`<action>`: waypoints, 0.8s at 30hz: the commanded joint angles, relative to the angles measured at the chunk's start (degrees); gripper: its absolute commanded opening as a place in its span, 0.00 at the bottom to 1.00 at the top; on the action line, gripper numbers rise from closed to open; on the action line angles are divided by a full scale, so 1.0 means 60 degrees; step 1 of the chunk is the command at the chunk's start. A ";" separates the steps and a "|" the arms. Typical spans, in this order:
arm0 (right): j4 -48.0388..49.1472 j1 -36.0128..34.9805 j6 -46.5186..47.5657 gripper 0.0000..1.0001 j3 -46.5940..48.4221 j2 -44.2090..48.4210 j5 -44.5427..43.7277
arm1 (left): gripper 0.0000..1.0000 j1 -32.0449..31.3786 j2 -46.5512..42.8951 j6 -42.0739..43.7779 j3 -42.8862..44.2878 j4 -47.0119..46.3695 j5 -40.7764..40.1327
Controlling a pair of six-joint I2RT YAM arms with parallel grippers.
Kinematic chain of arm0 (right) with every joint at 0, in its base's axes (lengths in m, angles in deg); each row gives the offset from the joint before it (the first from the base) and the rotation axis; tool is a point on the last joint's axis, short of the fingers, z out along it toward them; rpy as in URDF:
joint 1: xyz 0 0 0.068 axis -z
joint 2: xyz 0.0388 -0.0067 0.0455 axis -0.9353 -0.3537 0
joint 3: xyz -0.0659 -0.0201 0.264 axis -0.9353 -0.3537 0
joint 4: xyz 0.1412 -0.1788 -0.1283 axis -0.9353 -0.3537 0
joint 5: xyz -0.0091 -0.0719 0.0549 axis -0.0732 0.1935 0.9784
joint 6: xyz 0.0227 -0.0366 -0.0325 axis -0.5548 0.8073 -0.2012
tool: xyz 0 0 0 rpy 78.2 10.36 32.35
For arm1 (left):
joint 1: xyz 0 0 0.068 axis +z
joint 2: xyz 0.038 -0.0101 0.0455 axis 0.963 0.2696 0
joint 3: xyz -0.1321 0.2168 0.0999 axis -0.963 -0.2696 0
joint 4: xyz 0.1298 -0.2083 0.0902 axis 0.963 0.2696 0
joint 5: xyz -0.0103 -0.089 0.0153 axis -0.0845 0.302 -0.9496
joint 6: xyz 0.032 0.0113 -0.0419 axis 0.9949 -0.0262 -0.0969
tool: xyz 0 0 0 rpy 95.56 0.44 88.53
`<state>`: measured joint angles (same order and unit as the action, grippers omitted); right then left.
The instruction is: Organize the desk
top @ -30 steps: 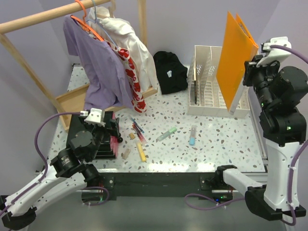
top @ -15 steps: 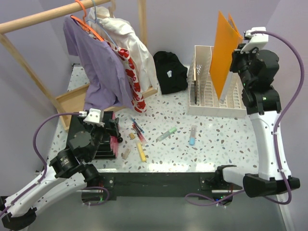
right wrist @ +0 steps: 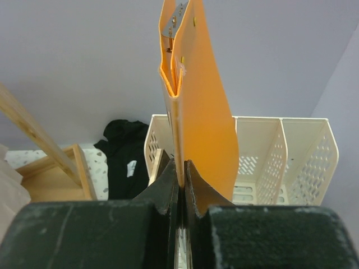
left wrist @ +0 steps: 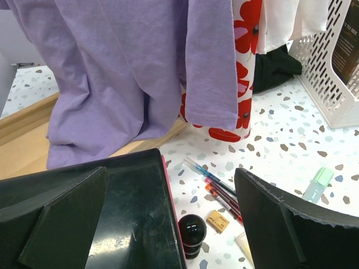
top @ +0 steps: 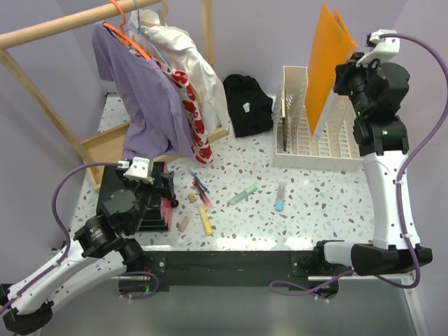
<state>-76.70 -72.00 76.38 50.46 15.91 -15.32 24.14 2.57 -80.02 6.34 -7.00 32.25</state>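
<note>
Fingers (right wrist: 197, 193) of R gripper (right wrist: 180, 180) clenched on orange folder (right wrist: 203, 120); I've swung it in over file rack (top: 318, 162), so slotting comes next; L gripper (left wrist: 171, 219) splayed, idle

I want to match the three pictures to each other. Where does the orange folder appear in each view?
Top external: the orange folder stands upright at upper right, over the white file rack, pinched by the right gripper.
Left wrist: not in this view.
Right wrist: folder at centre, rising from the shut fingers.
Shared landmark: the black garment, left of the rack in all three views.
</note>
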 commanded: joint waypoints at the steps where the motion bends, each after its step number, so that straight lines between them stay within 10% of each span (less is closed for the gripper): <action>1: 0.0446 -0.0045 -0.1145 0.00 0.1205 0.0190 0.0685 | 1.00 0.0137 0.0100 -0.0016 -0.0040 -0.0425 0.0105; 24: -0.0229 -0.0059 -0.1014 0.00 0.1969 0.0629 0.1402 | 1.00 0.0488 0.0276 -0.0016 -0.0055 -0.0571 0.0574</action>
<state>-81.55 -71.94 71.92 59.60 17.13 -10.71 26.41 3.68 -80.02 6.34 -7.79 34.67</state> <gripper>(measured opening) 0.023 0.996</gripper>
